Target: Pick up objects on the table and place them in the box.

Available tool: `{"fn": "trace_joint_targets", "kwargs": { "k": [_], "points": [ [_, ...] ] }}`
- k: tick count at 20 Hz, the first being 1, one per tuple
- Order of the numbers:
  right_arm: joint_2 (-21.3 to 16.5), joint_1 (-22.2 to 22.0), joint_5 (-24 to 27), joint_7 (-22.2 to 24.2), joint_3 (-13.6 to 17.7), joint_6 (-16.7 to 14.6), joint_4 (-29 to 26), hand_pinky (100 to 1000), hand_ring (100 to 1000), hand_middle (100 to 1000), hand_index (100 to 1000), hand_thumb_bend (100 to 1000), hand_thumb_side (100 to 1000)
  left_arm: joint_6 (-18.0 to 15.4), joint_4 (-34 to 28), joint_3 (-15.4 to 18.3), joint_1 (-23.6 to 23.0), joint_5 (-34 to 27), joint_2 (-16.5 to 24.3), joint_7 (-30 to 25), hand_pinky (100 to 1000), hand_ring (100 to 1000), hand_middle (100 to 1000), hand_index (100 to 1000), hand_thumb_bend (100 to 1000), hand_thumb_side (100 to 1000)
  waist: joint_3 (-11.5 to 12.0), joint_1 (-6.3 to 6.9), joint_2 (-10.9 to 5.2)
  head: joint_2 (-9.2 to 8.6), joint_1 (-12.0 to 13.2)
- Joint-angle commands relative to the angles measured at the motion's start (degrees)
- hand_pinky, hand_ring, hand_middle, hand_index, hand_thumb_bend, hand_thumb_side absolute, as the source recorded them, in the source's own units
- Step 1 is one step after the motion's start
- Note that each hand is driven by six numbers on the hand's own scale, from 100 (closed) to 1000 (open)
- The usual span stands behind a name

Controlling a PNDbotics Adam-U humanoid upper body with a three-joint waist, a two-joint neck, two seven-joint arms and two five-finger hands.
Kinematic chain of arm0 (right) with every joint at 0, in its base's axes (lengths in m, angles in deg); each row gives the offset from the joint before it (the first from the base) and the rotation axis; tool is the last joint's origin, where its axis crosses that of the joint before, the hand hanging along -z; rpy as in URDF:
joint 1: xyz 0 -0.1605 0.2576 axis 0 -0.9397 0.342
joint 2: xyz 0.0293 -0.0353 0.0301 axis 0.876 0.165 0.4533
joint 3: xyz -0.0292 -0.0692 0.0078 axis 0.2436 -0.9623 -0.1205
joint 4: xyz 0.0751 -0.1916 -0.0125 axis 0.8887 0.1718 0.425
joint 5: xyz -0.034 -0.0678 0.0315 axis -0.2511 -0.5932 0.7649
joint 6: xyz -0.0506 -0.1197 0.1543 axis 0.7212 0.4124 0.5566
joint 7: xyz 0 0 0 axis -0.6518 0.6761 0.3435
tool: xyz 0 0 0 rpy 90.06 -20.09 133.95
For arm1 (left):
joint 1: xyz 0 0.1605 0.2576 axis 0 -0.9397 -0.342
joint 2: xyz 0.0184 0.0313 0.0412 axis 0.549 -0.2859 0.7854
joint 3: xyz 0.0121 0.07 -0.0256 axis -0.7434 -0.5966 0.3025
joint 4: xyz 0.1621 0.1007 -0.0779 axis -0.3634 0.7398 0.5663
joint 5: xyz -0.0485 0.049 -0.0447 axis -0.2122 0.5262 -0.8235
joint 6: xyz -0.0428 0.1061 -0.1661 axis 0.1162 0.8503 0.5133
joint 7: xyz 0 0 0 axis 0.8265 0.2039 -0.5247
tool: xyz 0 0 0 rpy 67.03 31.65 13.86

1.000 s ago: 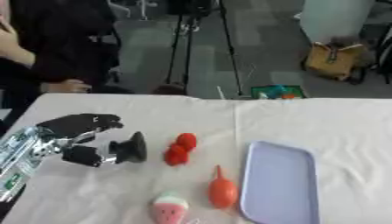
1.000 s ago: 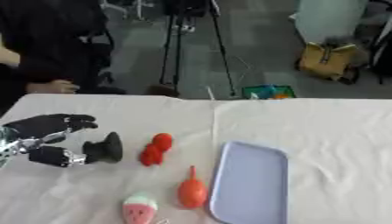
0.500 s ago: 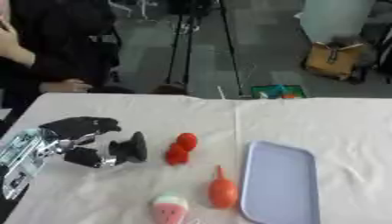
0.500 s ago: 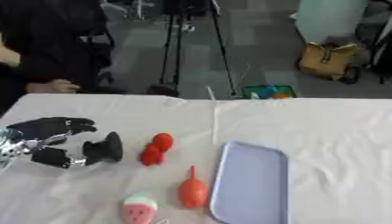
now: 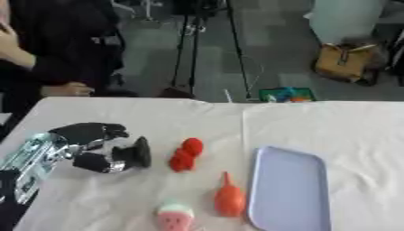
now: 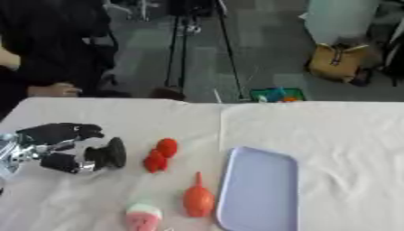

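My left hand (image 5: 98,146) hovers over the left part of the white table, fingers and thumb spread apart, open and holding nothing. Just to its right is a black knob-shaped object, at the thumb, with a red lumpy object (image 5: 185,154) beyond it. An orange round bulb with a thin neck lies nearer the front edge. Beside it, at the front, sits a pink and white watermelon-slice toy (image 5: 174,216). A shallow lavender tray (image 5: 290,189) lies to the right of the toys with nothing in it. My right hand shows in neither view.
The white cloth-covered table (image 5: 347,135) stretches bare to the right of the tray. A person in dark clothes sits at the far left edge with a hand (image 5: 67,89) near the table corner. A tripod and bags stand on the floor beyond.
My left hand has moved slightly to the right and down, toward the black object. The toys and tray have stayed put.
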Motion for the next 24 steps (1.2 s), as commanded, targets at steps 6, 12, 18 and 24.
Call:
{"fn": "trace_joint_targets", "kwargs": {
  "k": [6, 12, 18, 24],
  "points": [
    [-0.5, 0.4, -0.7, 0.2, 0.3, 0.1, -1.0, 670, 732, 668, 816, 100, 605, -1.5, 0.6, 0.0, 1.6, 1.9, 0.9, 0.6, 1000, 1000, 1000, 1000, 458, 1000, -0.1, 0.12, -0.91, -0.84, 0.4],
    [-0.5, 0.4, -0.6, 0.1, 0.3, 0.2, -1.0, 670, 731, 667, 816, 100, 601, -1.9, 1.3, -0.2, 1.9, 4.8, 0.8, 1.3, 1000, 1000, 1000, 1000, 452, 1000, -0.2, 0.17, -0.90, -1.02, 0.6],
    [-0.4, 0.4, -0.5, 0.1, 0.3, 0.2, -1.0, 670, 731, 667, 818, 100, 599, -2.1, 2.9, -0.1, 2.3, 7.0, 0.5, 1.9, 1000, 1000, 1000, 1000, 420, 1000, -0.4, 0.14, -0.82, -1.22, 1.0],
    [-0.3, 0.4, -0.6, 0.0, 0.3, 0.4, -1.0, 671, 731, 667, 818, 100, 600, -2.7, 4.0, -0.1, 2.6, 7.8, 0.5, 2.0, 1000, 1000, 1000, 1000, 400, 1000, -0.3, 0.13, -0.78, -1.21, 1.1]
  ]
}}
